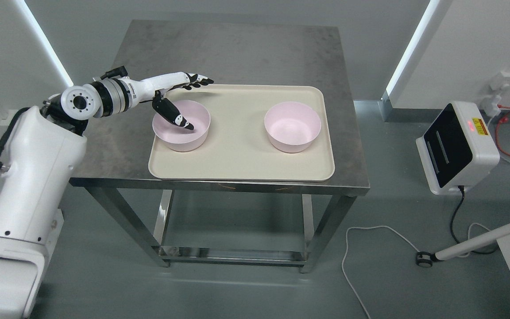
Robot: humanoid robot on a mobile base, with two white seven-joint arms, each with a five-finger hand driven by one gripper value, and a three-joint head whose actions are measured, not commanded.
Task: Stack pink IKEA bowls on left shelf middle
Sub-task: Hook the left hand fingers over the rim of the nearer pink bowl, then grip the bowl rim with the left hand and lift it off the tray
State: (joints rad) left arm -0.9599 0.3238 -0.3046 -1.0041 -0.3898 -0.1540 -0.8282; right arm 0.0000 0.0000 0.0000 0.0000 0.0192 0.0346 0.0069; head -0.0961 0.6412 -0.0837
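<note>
Two pink bowls stand upright on a beige tray (241, 166) on a steel table (237, 48). The left bowl (185, 138) sits near the tray's left edge, and the right bowl (292, 127) is about a bowl's width away from it. My left hand (200, 104) reaches in from the left over the left bowl, open. Its thumb (176, 117) dips inside the bowl, while its fingers (195, 81) stretch out flat past the far rim. The back left rim lies between thumb and fingers, not clamped. The right arm is out of sight.
A white box-shaped device (456, 148) with a dark front stands on the floor at the right, with cables (370, 235) trailing around it. A white leg with a caster (472, 241) lies at the lower right. The table has a low rail frame (233, 254).
</note>
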